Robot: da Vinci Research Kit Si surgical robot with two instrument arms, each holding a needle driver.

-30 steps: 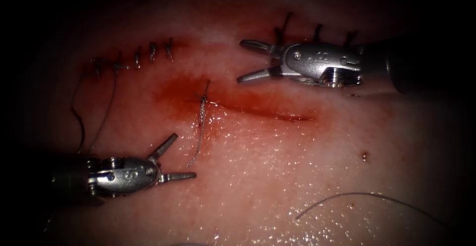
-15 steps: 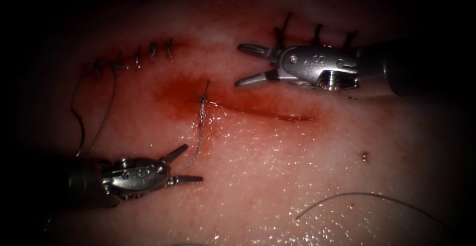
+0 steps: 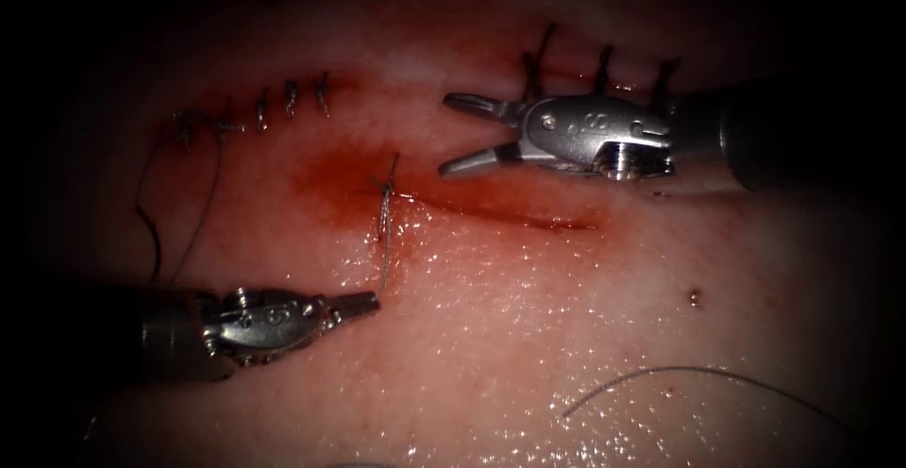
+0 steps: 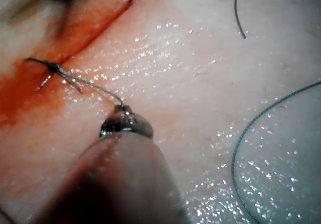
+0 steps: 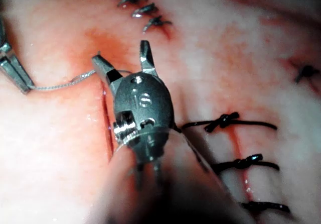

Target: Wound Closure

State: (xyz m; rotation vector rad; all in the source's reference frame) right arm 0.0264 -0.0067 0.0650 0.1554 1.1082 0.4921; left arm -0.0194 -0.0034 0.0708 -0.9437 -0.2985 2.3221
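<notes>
The cut (image 3: 510, 215) runs across the tissue (image 3: 566, 317), with red fluid around its left end. A knotted stitch (image 3: 385, 185) sits at that left end, and its thread tail (image 3: 385, 242) trails down toward me. My left tool (image 3: 363, 304) lies below the cut's left end, shut on the tail's free end. In the left wrist view the thread (image 4: 90, 83) runs from the knot (image 4: 52, 67) into the left tool (image 4: 123, 114). My right tool (image 3: 451, 134) hovers above the cut's middle, open and holding nothing. The right wrist view shows the right tool (image 5: 123, 58) spread over the cut (image 5: 108, 128).
Finished stitches stand in a row at the upper left (image 3: 288, 100), and dark ones at the upper right (image 3: 604, 60). A long thread loop (image 3: 151, 232) hangs down the left side. A loose curved thread (image 3: 698, 371) lies at the lower right.
My left tool moved right toward the thread tail and its jaws closed on the tail's end. The right tool drifted slightly left and stayed open.
</notes>
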